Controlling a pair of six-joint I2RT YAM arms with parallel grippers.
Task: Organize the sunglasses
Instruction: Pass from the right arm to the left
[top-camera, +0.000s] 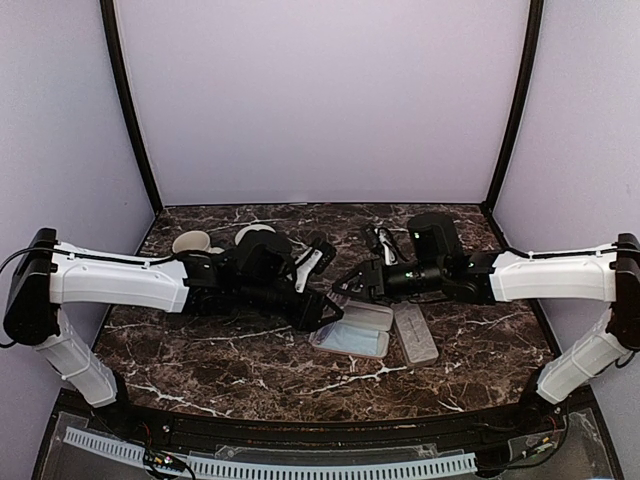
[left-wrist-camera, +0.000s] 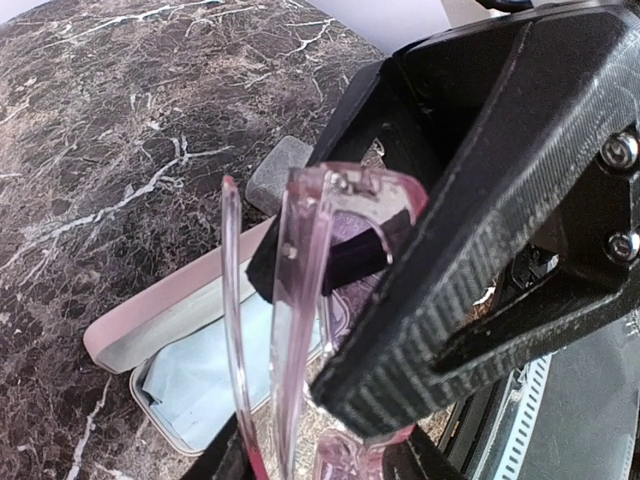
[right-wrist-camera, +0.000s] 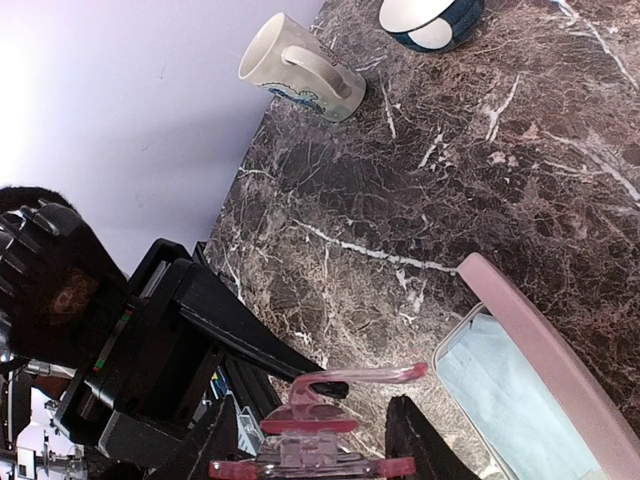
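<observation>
Presently, the pink-framed sunglasses (left-wrist-camera: 300, 300) are held in the air between both sets of jaws, directly above the open pink case (left-wrist-camera: 160, 320). The right gripper (right-wrist-camera: 315, 440) is clamped on the frame. The left gripper (top-camera: 320, 312) is set around the same frame, part-way closed; whether its jaws press on it cannot be told.

The double hold is judged the main hazard. If the two arms are moved unequally, the thin frame may be twisted or a temple sprung. If one hold is released before the other is firm, the pair may be dropped onto the case rim or beside it. The light-blue cloth (right-wrist-camera: 510, 400) lying in the case could be bunched under the frame, and the lid kept from closing.

A grey case (top-camera: 415, 333) lies just beside the pink one. The bench (top-camera: 250, 370) is finished in a dark, white-veined marble pattern. A mug (right-wrist-camera: 300, 70) and a bowl (right-wrist-camera: 430, 20) are placed toward its far left. Pale lilac walls (top-camera: 320, 100) enclose the bench on three sides.
</observation>
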